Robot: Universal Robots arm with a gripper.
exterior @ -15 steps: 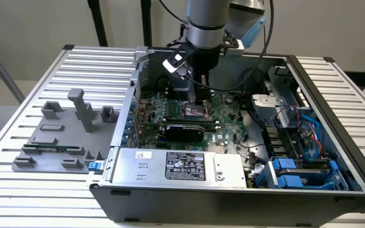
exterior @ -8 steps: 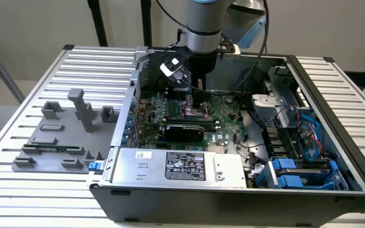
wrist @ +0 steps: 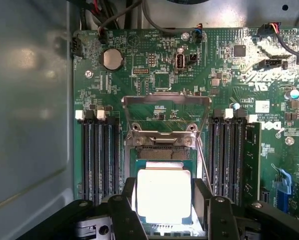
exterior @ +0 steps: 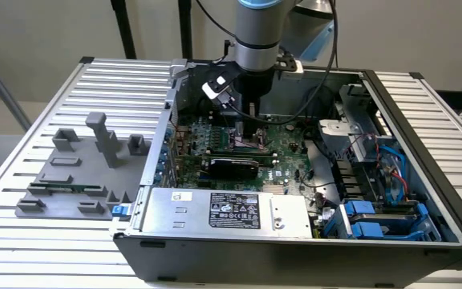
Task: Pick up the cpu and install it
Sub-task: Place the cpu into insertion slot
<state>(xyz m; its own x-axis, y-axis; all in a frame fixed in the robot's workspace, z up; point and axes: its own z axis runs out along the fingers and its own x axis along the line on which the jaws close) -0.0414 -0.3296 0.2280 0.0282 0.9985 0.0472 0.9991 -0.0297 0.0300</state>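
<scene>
Down inside the open dark-grey metal computer case (exterior: 423,120), the gripper (wrist: 164,202) sets its two black fingers (wrist: 123,215) wide, hugging opposite edges of the cpu (wrist: 163,195), a small flat square chip with a bright silvery top. The chip is right over the black square socket (wrist: 162,152) on the green motherboard (wrist: 154,65), and the hinged steel retention plate (wrist: 165,102) is flipped up clear. Whether the chip is fully seated, I cannot tell. This looks like the placing step. What matters here is keeping the chip level and square to the socket frame, with no tilt and no sideways slide across the contacts.
</scene>
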